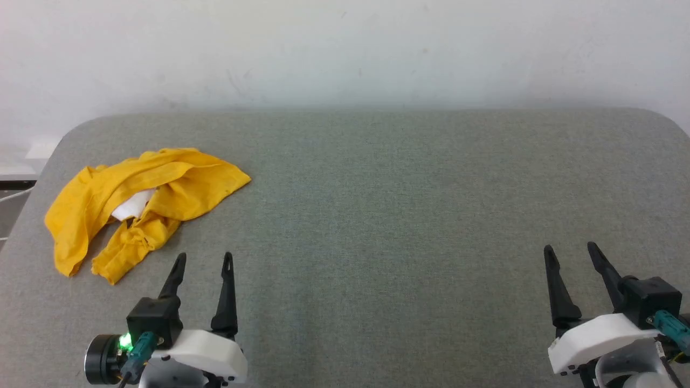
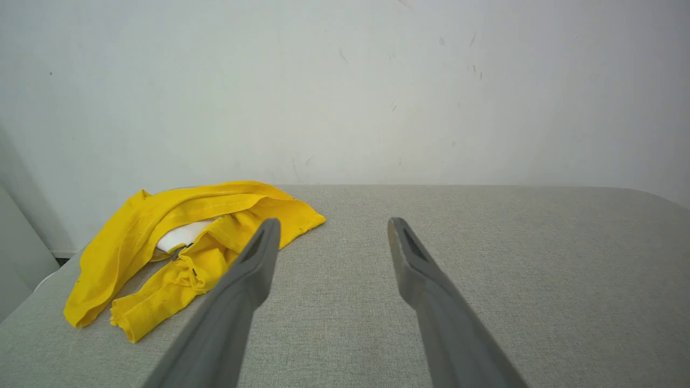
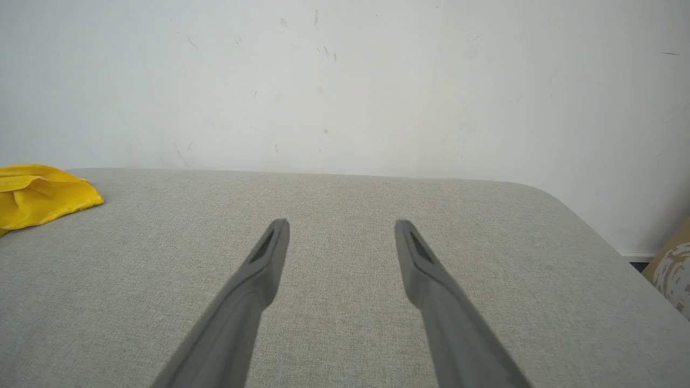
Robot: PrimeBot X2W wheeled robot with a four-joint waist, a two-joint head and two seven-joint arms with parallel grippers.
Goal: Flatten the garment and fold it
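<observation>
- Grey fabric-topped bench [image 1: 404,205], rounded at the far corners, backed by a bare white wall [image 1: 345,48].
- On its left part, close to the left edge: yellow T-shirt [image 1: 183,180], crumpled in a heap and lapped over itself, a white patch [image 1: 132,206] peeking out between the layers, print otherwise hidden.
- Just near and right of the heap: left gripper [image 1: 204,255], fingers [image 1: 173,280] spread wide, empty, close to the shirt's near tail but not touching it.
- Well apart on the right: right gripper [image 1: 570,248], fingers likewise wide apart, holding nothing, bare bench ahead.
- Judged stage: nothing flattened yet, first reach for the heap to come.
- Risk: pinching several layers at once and lifting a knot instead of one hem. Cause: no clear corner or seam showing in so bunched a heap.
- Risk: dragging the shirt leftward, over the edge and off the bench. Cause: heap lying so close to that rounded corner.
- Risk: snagging the cloth on a fingertip, or digging a tip into the soft bench cover. Cause: too steep a descent.
- Room: wide bare stretch from centre to right, seemingly enough to spread the shirt; safer to draw it toward the middle.
- Far edge close to the wall, little room beyond; past the right edge a tan object [image 3: 671,264], cut off, not nameable.
</observation>
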